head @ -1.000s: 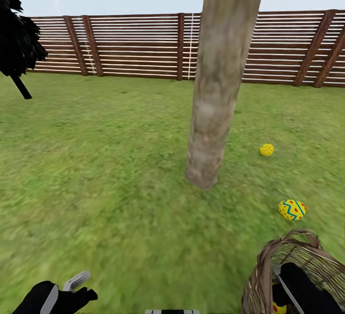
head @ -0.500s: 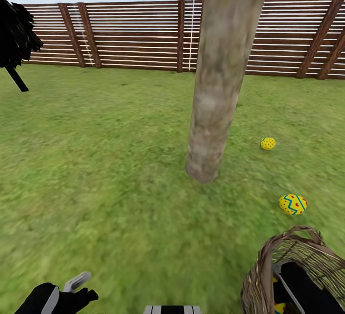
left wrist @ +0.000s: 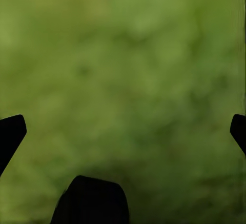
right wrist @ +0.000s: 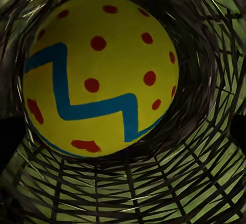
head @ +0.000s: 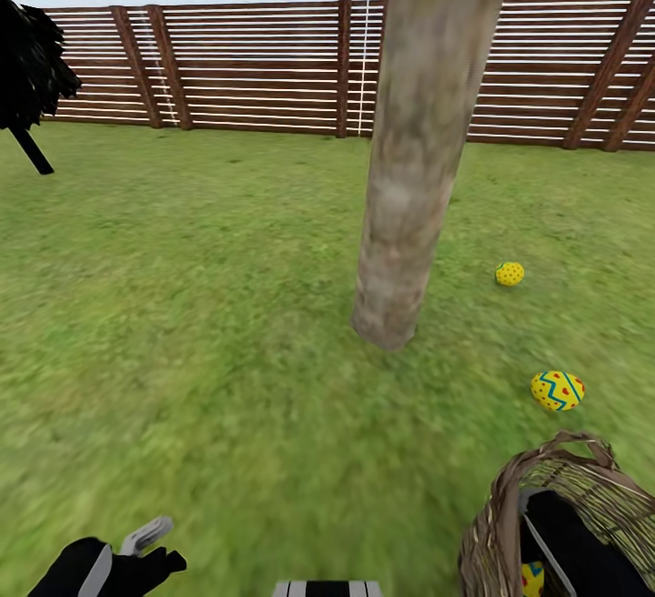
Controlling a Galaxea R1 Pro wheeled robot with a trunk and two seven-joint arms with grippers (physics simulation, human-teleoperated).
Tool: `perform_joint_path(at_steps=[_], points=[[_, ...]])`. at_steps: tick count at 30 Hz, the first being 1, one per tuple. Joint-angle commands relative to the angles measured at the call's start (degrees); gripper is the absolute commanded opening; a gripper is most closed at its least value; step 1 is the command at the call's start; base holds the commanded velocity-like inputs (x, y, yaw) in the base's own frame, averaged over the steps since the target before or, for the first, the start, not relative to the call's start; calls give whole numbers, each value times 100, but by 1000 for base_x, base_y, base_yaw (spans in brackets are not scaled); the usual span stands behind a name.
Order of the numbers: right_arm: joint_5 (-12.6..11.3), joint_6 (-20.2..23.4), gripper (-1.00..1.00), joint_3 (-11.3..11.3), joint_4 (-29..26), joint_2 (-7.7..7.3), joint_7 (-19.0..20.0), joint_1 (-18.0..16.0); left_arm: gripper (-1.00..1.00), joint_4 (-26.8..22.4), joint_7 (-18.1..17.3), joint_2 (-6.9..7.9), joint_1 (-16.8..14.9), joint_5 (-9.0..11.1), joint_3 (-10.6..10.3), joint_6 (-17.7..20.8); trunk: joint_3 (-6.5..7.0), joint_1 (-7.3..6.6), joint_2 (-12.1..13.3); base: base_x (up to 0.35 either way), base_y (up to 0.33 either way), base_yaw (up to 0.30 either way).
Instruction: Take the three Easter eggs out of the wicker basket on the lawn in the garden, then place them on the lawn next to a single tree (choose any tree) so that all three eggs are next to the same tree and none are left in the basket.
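a thick pale tree trunk (head: 414, 151) rises from the lawn (head: 200, 306) before a brown slat fence (head: 255, 65). two yellow eggs lie on the grass to its right, one farther (head: 509, 274), one nearer (head: 558, 390). the right arm (head: 573, 547) reaches into the wicker basket (head: 496, 533), beside a third egg (head: 533, 577).

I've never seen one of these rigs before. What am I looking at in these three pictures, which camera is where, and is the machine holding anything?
This is a simulated two-armed robot in a fenced garden. The head view looks forward and down: a tree trunk stands on the lawn, with two Easter eggs lying on the grass to its right, one farther and one nearer. The wicker basket sits at lower right, and the right arm reaches into it. The right wrist view looks along that arm's gripper and shows the third egg close up against the basket weave; whether it is gripped cannot be told. The left gripper hangs over bare grass, open and holding nothing.
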Motion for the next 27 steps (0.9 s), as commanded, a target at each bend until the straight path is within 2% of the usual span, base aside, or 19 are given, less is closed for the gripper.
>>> perform_joint_path(at_steps=[1, 6, 27], points=[[63, 24, 100, 17, -10, -5, 47, -2, 100, -6, -9, -3, -3, 15, 27, 39, -5, 1, -2, 235, 0, 0], [68, 24, 100, 3, -14, -13, 49, -2, 100, -6, -8, -11, -3, 15, 35, 36, -5, 1, -2, 214, 0, 0], [60, 18, 100, 17, -14, -5, 49, -1, 100, 85, 0, -47, -3, 15, 40, -17, -49, 6, -5, 3, 0, 0]])
